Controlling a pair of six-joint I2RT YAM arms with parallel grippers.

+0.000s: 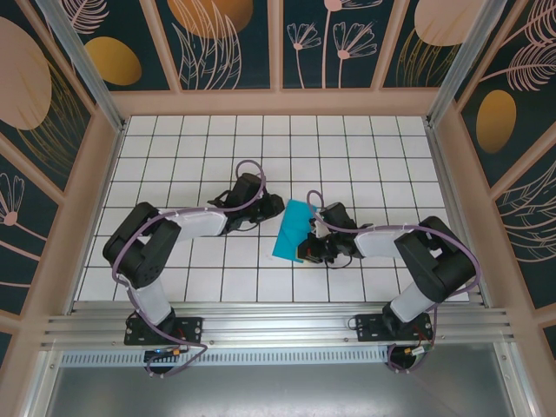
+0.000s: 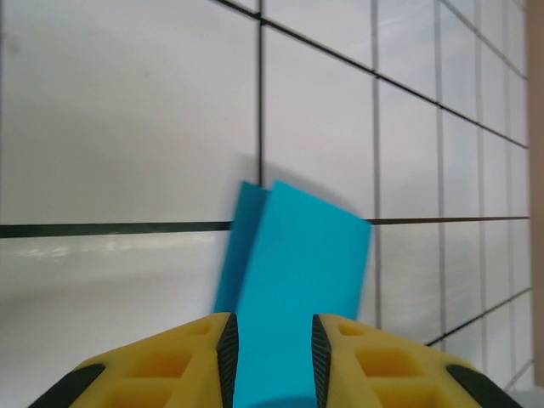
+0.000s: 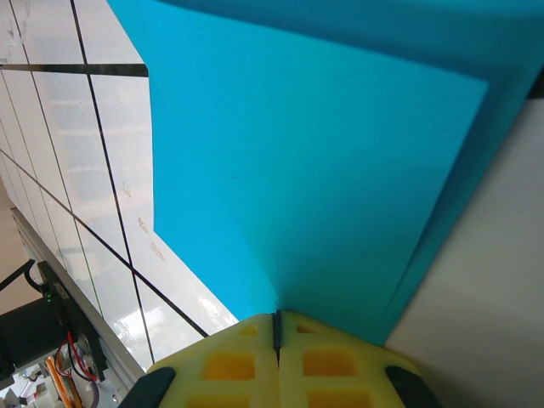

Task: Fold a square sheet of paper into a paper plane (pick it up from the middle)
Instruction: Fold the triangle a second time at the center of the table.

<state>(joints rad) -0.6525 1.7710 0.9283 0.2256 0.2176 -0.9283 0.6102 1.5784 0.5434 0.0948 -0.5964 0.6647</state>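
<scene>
Clearly the right end effector is clenched on an edge of the square sheet of paper. The left end effector is partly open, the sheet just ahead.

Your top camera looks steeply down from behind the arm bases over the whole tiled surface. Your wrist cameras sit close behind the left pincer and right pincer, low to the surface. All three views share the square sheet of paper.
</scene>
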